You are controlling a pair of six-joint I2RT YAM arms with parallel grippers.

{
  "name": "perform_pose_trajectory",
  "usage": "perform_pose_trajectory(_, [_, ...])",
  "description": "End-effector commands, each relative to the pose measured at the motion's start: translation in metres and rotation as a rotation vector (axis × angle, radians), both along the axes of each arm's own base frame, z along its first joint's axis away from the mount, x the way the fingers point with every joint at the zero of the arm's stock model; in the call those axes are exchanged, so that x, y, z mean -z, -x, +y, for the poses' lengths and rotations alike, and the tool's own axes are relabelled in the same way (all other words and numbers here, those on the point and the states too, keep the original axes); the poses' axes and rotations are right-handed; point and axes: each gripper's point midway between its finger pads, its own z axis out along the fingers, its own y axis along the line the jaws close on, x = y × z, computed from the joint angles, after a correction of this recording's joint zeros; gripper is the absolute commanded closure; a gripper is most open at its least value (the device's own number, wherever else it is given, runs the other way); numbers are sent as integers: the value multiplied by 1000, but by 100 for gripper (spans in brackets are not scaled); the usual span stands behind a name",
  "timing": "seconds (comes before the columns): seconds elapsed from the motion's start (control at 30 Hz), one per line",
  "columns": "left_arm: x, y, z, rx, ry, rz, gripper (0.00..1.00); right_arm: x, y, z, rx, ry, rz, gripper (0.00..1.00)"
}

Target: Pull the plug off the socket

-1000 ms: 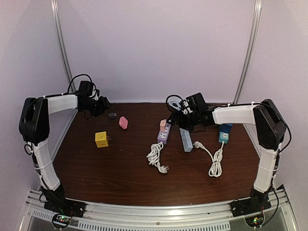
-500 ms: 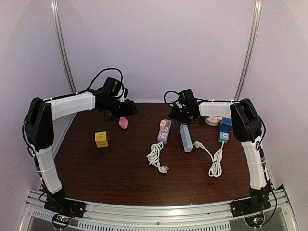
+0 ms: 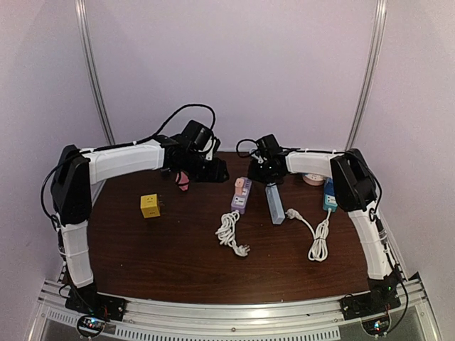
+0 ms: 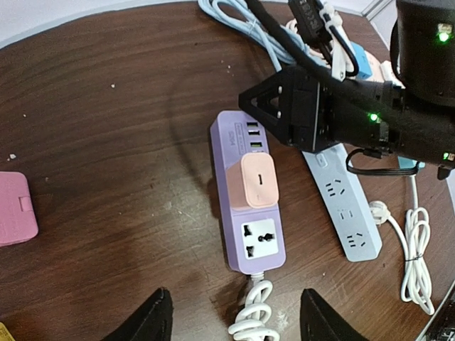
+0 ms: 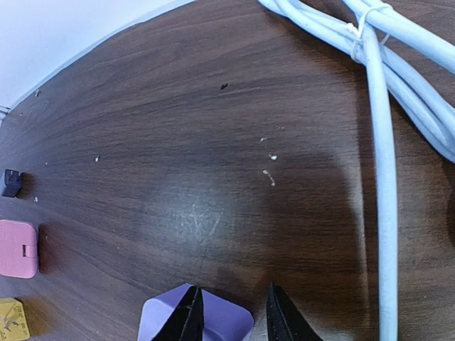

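Looking down on a purple power strip [image 4: 257, 241] lying on a dark wooden table [image 4: 106, 128], with a peach-pink plug [image 4: 259, 180] seated in its middle socket. Shows the left gripper [image 4: 231, 320] spread wide and empty, hanging above the strip's cord end, not touching the plug. Shows the right gripper [image 5: 232, 305] at the strip's far end, jaws set narrow, tips over the corner of the purple casing; hard to tell from the wrist view whether pressing on it or just above it. Places a grey-blue power strip [image 4: 341, 206] just beside, on the right, with white cords [image 4: 416, 241] near. Seems to call for pinning first and pulling second: press the far end firmly down with the right gripper, bring the left down square over the plug, close on its two flat sides, then lift straight up without twisting, so as not to drag the strip or tip the prongs.
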Motion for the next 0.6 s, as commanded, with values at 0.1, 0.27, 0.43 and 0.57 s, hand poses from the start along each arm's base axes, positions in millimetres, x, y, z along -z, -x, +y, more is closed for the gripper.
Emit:
perform_pose_trajectory(0.1, [14,3,-14,8,-37,1,35,7,59,27,-75,-80,97,69])
perform_pose_trajectory(0.27, [31,10,-22,19,-82,27,33,-7,75,31,-96,-136,88,68])
perform_pose_trajectory(0.43, [40,6,-30,50,-177,-10,33,-31,79,26,-111,-138,46,59])
perform_pose_trajectory(0.57, [48,8,-36,100,-226,0,35,-42,82,12,-97,-147,29,54])
